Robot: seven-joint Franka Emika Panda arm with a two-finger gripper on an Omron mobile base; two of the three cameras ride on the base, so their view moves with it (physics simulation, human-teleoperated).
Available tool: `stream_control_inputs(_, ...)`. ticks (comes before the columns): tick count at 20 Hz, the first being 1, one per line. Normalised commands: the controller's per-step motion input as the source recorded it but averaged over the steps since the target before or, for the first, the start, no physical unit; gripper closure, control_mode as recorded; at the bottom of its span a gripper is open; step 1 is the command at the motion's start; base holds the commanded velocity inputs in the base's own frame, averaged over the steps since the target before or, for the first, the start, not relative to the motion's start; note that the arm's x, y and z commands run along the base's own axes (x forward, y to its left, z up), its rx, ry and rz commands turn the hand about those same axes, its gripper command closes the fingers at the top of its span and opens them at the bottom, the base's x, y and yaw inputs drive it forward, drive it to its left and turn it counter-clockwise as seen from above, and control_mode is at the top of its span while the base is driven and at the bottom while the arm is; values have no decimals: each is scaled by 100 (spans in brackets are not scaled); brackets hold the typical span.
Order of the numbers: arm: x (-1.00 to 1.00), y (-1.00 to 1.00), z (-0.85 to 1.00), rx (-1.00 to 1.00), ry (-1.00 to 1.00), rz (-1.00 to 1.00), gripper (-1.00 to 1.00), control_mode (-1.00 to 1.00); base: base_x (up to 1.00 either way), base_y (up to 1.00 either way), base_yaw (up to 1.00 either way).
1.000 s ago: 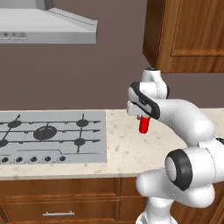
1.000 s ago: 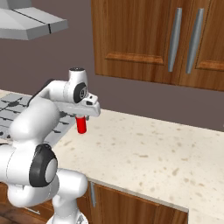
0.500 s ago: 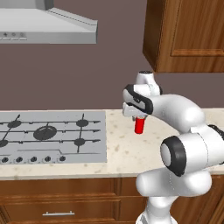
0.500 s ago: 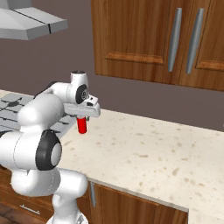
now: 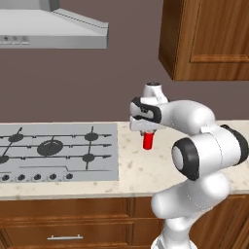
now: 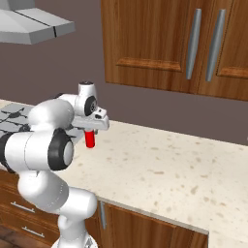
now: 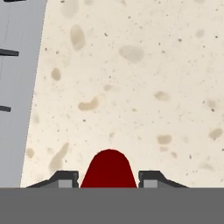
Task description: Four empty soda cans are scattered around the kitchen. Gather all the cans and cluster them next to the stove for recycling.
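Gripper (image 5: 148,133) is closed on a red soda can (image 5: 148,140), can upright and hanging below the hand, held above the speckled beige counter (image 5: 146,170) just right of the stove (image 5: 58,151). From the right base camera the can (image 6: 89,139) sits under the gripper (image 6: 90,131) with the stove (image 6: 14,118) behind the arm; wood cabinets (image 6: 169,43) and range hood (image 5: 53,29) are above. In the hand camera the can (image 7: 109,170) shows between the two finger tips (image 7: 65,178), counter (image 7: 131,78) below and the stove edge (image 7: 17,87) at left.

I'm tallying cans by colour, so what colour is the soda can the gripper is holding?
Red. The soda can shows best in the left base view, hanging from the gripper.
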Motion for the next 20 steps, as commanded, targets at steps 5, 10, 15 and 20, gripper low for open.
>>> stream_control_inputs(5,31,15,-23,0,0,0,100,-100,0,0,0)
stream_control_inputs(10,36,12,-35,0,0,0,100,-100,0,0,0)
stream_control_inputs(15,31,6,-31,0,0,0,100,-100,0,0,0)
stream_control_inputs(20,27,4,-26,0,0,0,100,-100,0,0,0)
